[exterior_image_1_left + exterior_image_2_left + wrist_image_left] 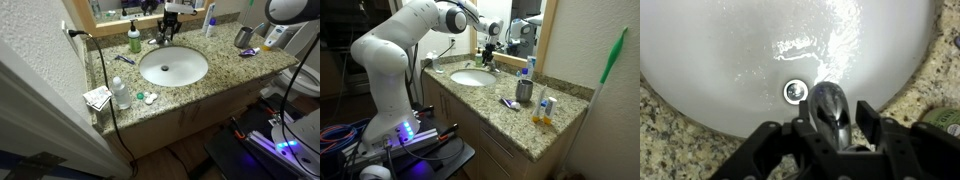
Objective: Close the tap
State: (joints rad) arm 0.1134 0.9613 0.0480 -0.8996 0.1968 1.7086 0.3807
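Currently, in the wrist view, the gripper (820, 128) is held with its fingers (868, 115) apart. Just left of the hand only granite counter (665, 140) is seen; between the fingers the tap (830, 112) is framed, apparently touched by neither; to the hand's right the green soap dispenser (134, 40) is stood nearby. Ahead of the fingertips the basin (710, 50) is rippled with water. Should the jaws be closed off-centre, the slick chrome could be slipped off and the lever left open; the dispenser could be knocked by a wide swing. Counted: one tap, one basin, one drain (793, 91), one dispenser.
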